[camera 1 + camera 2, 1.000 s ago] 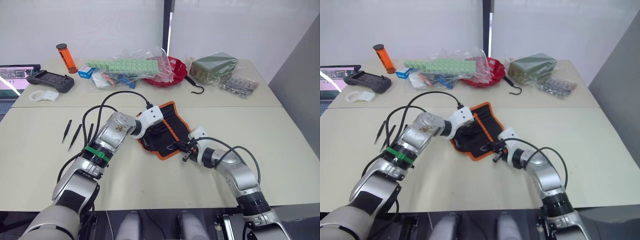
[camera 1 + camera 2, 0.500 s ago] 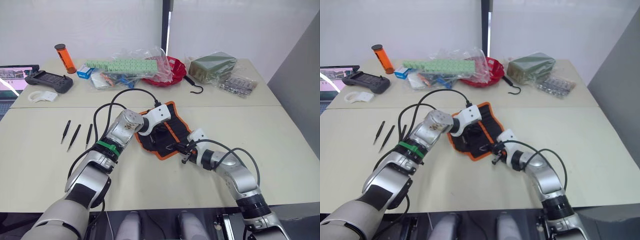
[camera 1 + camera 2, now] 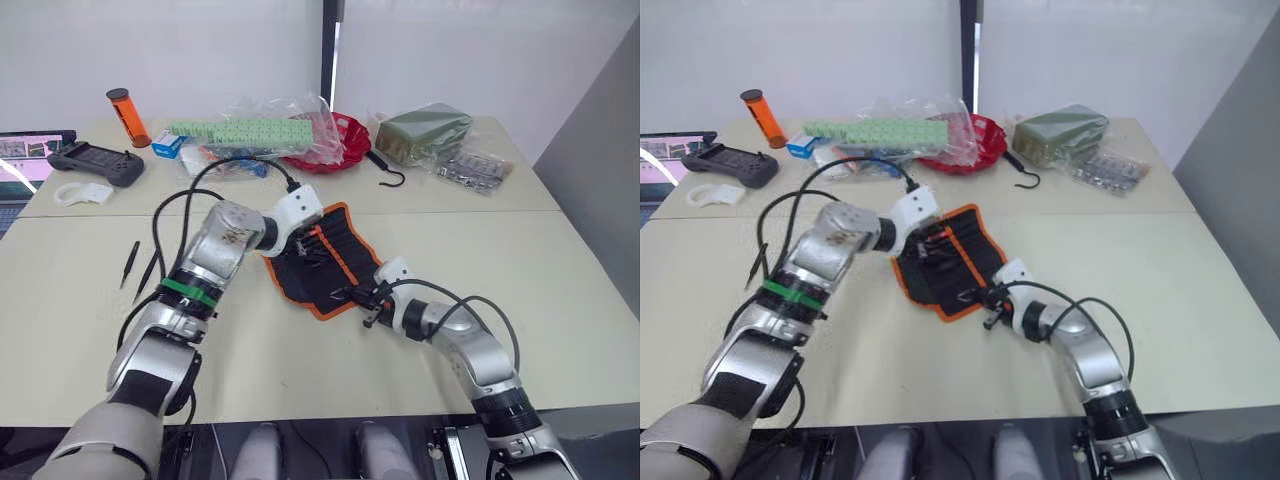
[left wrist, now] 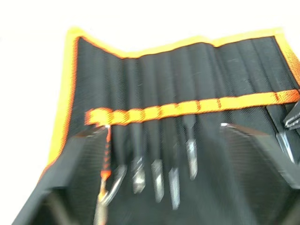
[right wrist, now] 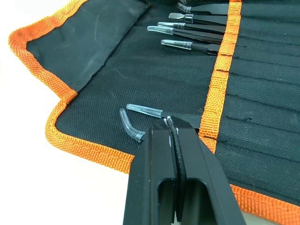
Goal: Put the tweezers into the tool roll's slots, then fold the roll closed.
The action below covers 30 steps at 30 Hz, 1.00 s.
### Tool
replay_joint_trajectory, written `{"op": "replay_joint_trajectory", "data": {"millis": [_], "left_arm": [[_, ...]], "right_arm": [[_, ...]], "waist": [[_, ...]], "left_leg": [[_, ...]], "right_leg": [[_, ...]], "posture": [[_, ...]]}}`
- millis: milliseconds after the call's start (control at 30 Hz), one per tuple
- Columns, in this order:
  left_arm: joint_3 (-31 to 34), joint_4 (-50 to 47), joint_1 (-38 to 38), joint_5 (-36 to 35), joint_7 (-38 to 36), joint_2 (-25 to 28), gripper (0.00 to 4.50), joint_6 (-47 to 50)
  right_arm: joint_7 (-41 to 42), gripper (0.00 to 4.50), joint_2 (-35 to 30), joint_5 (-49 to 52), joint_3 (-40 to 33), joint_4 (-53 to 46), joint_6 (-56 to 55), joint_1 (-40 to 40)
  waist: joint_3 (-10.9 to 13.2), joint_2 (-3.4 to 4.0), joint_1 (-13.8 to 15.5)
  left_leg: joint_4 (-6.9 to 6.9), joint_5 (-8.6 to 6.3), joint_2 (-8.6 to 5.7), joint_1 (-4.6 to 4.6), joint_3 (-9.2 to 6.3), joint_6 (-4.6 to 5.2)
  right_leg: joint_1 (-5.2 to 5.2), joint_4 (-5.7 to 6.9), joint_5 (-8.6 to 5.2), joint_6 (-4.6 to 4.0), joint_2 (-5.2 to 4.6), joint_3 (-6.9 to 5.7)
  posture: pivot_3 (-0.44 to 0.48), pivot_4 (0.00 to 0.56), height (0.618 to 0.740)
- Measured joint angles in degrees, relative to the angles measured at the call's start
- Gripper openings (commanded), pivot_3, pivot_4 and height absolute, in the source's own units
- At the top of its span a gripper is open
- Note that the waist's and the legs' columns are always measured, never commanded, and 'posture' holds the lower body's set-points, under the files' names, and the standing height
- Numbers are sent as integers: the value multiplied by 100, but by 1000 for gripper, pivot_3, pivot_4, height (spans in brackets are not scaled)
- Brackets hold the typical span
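Tweezers already sit in several slots of the tool roll (image 3: 318, 258), which lies open near the middle of the table (image 3: 560, 260), orange-trimmed and partly rumpled at its near corner. Three more loose tweezers (image 3: 131, 263) lie well apart from it on the table's left side, beside the left arm.

The left tool (image 4: 161, 136) hangs over the roll's far side with its black fingers spread wide, holding nothing; under it a row of capped tips pokes out below the orange stripe (image 4: 187, 108). The right tool (image 5: 169, 123) is at the roll's near edge, fingers pressed together on one tweezer (image 5: 145, 110) whose shaft runs under the orange stripe while its clear-capped tip is exposed.

Risks, as I judge them: the roll is loose fabric and nothing pins it, so pushing the held tweezer deeper could drag or bunch the cloth rather than seat the tool. A bent clear cap (image 5: 129, 124) lies just beside the pinched tip; it could snag. Closing the roll now would leave the three loose tweezers out.
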Motion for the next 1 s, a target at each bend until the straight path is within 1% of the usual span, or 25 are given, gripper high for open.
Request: {"op": "replay_joint_trajectory", "data": {"millis": [100,200,300,367,533,600,800,900,1000], "left_arm": [[255,-412,305,-156,-3,239,4493,322],[583,-879,621,-433,-3,456,4493,636],[1190,-1503,1031,-840,12,672,4493,858],[1645,-1996,1419,-1155,37,828,4493,1004],[2464,-2818,2280,-1638,261,1091,4493,1253],[2821,-2984,2649,-1773,446,1111,4493,1282],[3490,-3337,3460,-1937,902,1188,4493,1241],[4041,-3570,4092,-1940,1310,1130,4493,1150],[4710,-3751,4918,-1939,1701,902,4493,1061]], "right_arm": [[4,0,25,94,-83,-75,96,18],[6,0,39,218,-167,-157,208,19],[7,0,23,257,-269,-166,268,-50],[12,0,-20,264,-355,-128,286,-151],[47,0,-71,233,-450,166,199,-357],[96,0,-61,231,-444,345,123,-415],[255,0,-27,213,-399,683,13,-673],[290,0,7,124,-304,897,-134,-776],[330,0,4,52,-239,1094,-310,-848]], "waist": [[3,3,0],[6,5,0],[6,6,-1],[9,10,-16],[11,12,-2],[14,13,-4],[14,14,10],[14,14,-17],[14,14,-36]], "left_leg": [[0,0,1,-2,0,0],[4,0,1,-25,-1,0],[23,1,0,-88,0,0],[21,2,2,-89,0,0],[21,2,1,-86,0,0],[21,2,2,-86,1,0],[23,2,2,-85,0,0],[13,1,6,-77,3,0],[7,1,10,-70,6,0]], "right_leg": [[-3,1,2,-3,0,0],[-27,8,9,-15,0,0],[-101,41,24,-42,0,5],[-105,44,25,-43,0,5],[-102,41,25,-43,1,5],[-102,40,25,-44,0,7],[-101,40,26,-45,0,7],[-102,40,26,-46,0,8],[-100,40,28,-48,0,9]], "posture": [[0,150,740],[0,150,740],[0,150,740],[0,150,740],[0,150,740],[0,150,740],[0,150,740],[0,150,740],[0,150,740]]}}
